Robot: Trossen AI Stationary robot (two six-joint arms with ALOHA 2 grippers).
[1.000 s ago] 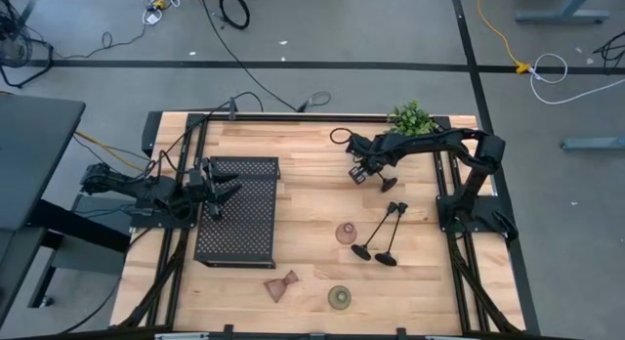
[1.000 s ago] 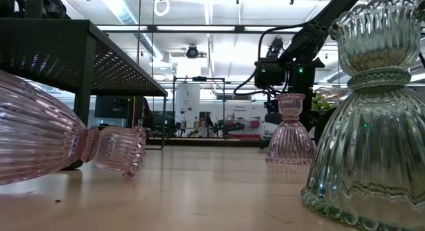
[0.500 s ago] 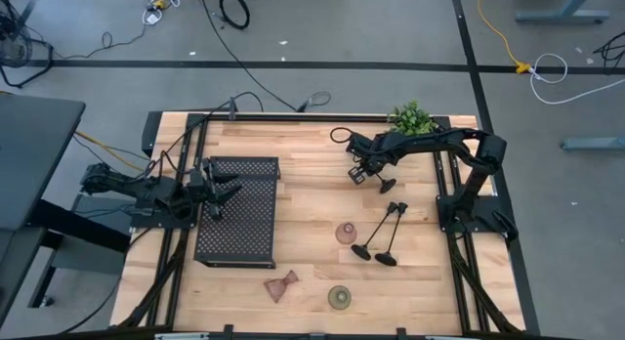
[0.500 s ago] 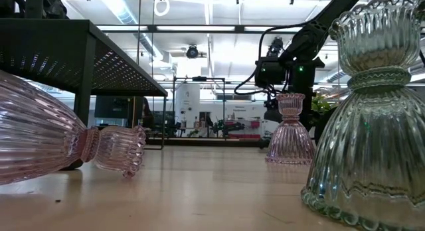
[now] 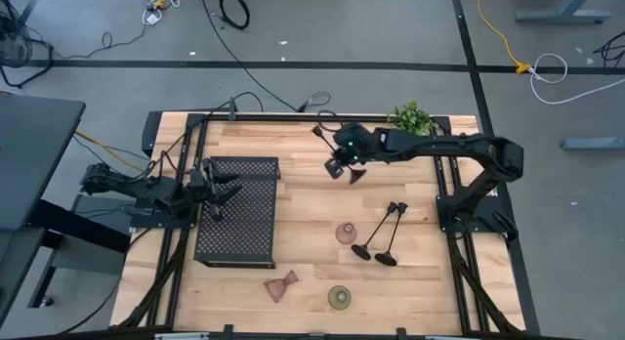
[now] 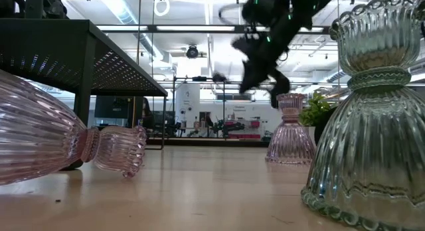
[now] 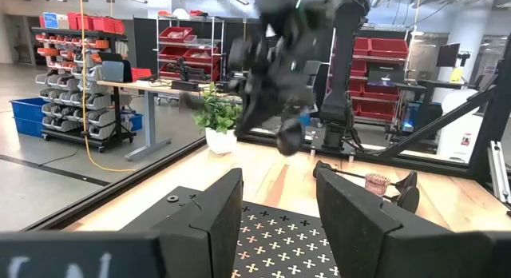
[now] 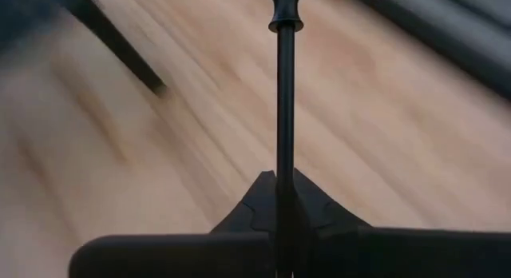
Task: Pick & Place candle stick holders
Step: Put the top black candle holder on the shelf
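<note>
- High view: the right hand (image 5: 339, 164) is raised over the far middle of the table (image 5: 303, 233), between the black perforated tray (image 5: 237, 211) and the potted plant (image 5: 411, 117)
- Right wrist view: the fingers are clamped together on the thin stem of a tall black holder (image 8: 283, 110), which runs straight out past the hand
- Two more tall black holders (image 5: 381, 233) lie tipped over on the table, side by side, near the right arm's base
- Pink holder (image 5: 345, 233) stands upright just beside those two; another pink holder (image 5: 281, 286) lies on its side near the front edge; the olive-green holder (image 5: 339, 297) stands upright close to it
- Left hand (image 5: 217, 191) waits over the tray with its fingers apart and holding nothing
- Step in hand, as judged: carrying the first tall holder, which is lifted clear of the table, toward the tray
- Next move calls for bringing the holder over the tray, turning it base-down, lowering it until the round base sits flat, then parting the fingers
- Risk: a thin stem on a small base may topple if released while tilted
</note>
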